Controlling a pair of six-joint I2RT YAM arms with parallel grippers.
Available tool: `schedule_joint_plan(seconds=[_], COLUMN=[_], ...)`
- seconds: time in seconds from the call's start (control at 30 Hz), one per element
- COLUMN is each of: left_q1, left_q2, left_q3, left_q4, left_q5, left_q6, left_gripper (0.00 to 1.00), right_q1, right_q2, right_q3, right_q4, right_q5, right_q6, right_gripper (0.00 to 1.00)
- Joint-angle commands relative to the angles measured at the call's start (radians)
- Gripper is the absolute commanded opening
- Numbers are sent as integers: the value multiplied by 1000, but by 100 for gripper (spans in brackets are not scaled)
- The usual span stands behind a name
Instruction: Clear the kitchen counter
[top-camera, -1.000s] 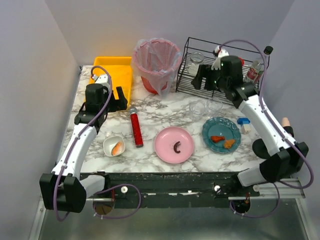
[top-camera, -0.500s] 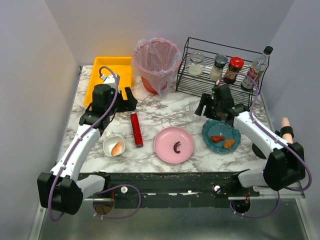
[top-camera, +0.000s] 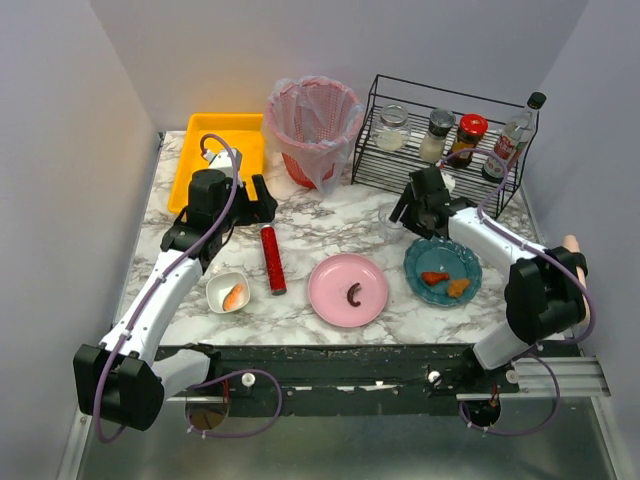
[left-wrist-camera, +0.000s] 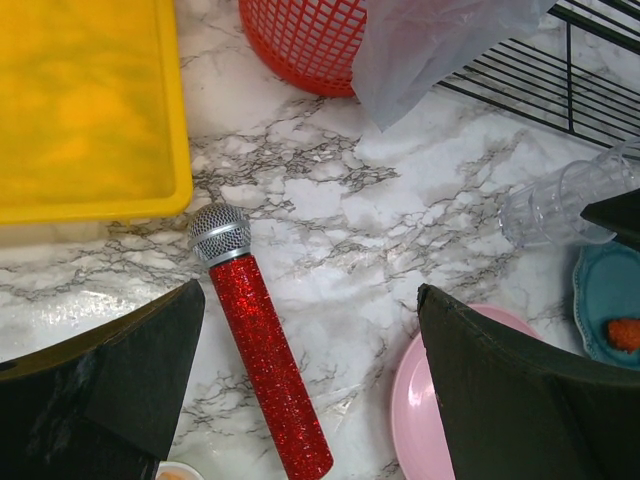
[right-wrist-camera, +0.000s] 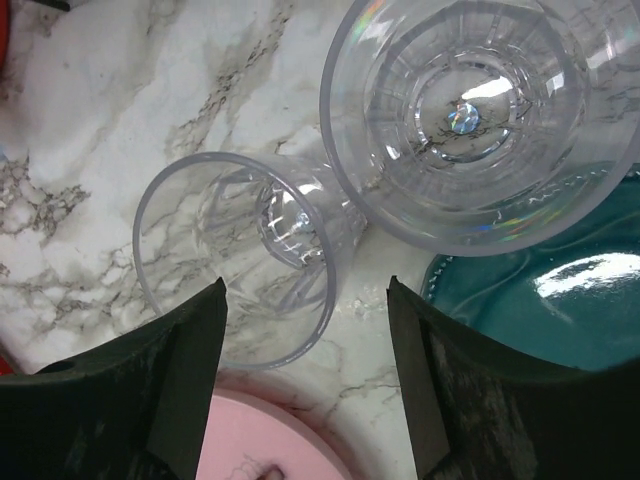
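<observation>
The marble kitchen counter (top-camera: 320, 228) holds a red glitter microphone (top-camera: 272, 260), a pink plate (top-camera: 335, 300) with a dark scrap, a teal plate (top-camera: 428, 258) with orange food, a white bowl (top-camera: 222, 286) and two clear cups (top-camera: 392, 217). My left gripper (top-camera: 254, 203) is open and empty, hovering just above the microphone (left-wrist-camera: 262, 355), which lies between its fingers toward the left one. My right gripper (top-camera: 408, 212) is open and empty right over the two clear cups, a smaller one (right-wrist-camera: 250, 262) and a wider one (right-wrist-camera: 465, 110), beside the teal plate (right-wrist-camera: 560, 310).
A yellow tray (top-camera: 222, 150) is at the back left. A red basket lined with a plastic bag (top-camera: 314, 125) stands at the back middle. A black wire rack (top-camera: 440, 150) with several jars and bottles stands at the back right. The pink plate's edge (right-wrist-camera: 255, 445) lies below the cups.
My right arm pulled back from the wire rack and came down over the clear cups. My left arm moved from the yellow tray toward the microphone's head.
</observation>
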Motion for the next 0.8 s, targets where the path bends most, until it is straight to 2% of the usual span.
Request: schedule_joint_plan(seconds=[0.0, 0.17, 0.53, 0.7, 0.77], left_q1=[-8, -9, -12, -14, -14], left_q2=[-28, -25, -18, -21, -23], left_q3=[-21, -22, -21, -22, -18], left_q4=[14, 17, 23, 24, 14], left_q5=[-34, -34, -22, -23, -62], left_q6=[-8, -11, -22, -34, -42], left_gripper=[99, 99, 99, 99, 99], right_q1=[1, 1, 1, 1, 1], right_q2=[29, 30, 50, 30, 12], right_q3=[48, 39, 27, 25, 21], right_q4=[39, 39, 43, 45, 45], right_q5=[58, 77, 63, 63, 60], right_q6=[31, 9, -17, -38, -52], right_gripper=[68, 54, 34, 16, 4])
